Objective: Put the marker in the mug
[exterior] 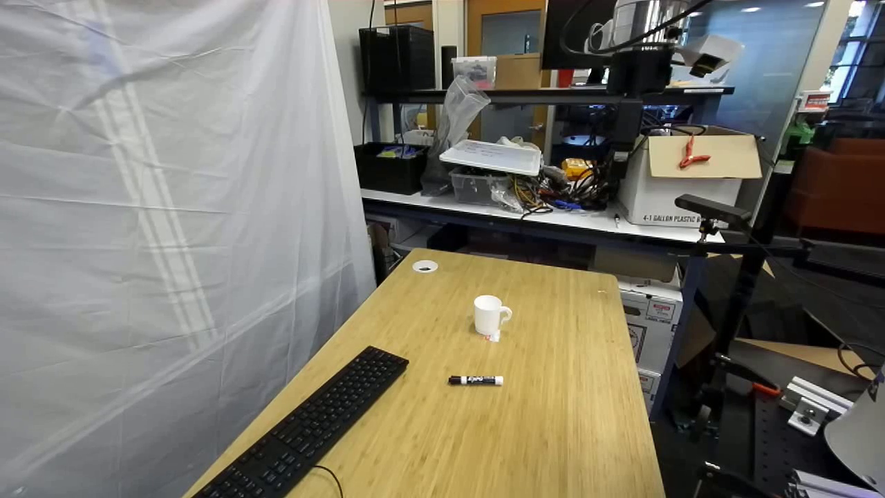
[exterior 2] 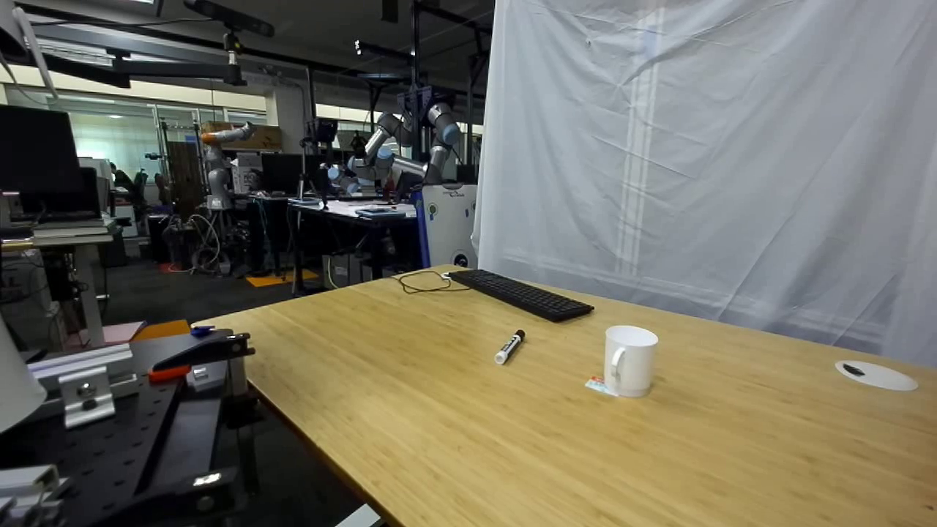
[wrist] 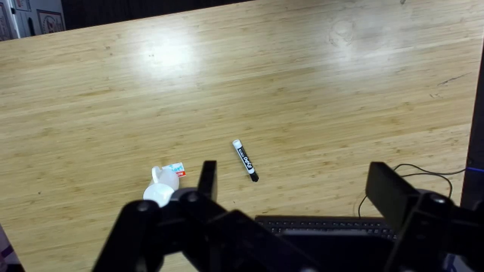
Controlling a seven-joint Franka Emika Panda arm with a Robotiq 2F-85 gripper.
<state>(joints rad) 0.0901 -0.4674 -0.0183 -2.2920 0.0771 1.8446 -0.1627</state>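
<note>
Your black, blocky fingers (wrist: 386, 196) stand spread wide; in an exterior view, the white cylindrical mug (exterior: 487, 317) sits at twelve o'clock from the black-and-white cylindrical marker (exterior: 476, 380)

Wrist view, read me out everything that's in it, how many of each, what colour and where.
table: one, light wood, filling most of the view
marker: one, white and black, lying mid-view
mug: one, white, standing left of the marker
label: one, white, blue and red, beside the mug
keyboard: one, black, bottom, partly hidden
cable: apparently one, black, right side of the table
printed box: at least one, white, top-left corner
dark areas: two, black, top and right edges, unidentifiable
unclear thing: one, pale and purple, bottom-left corner
claw: one, black, along the bottom, open
</note>
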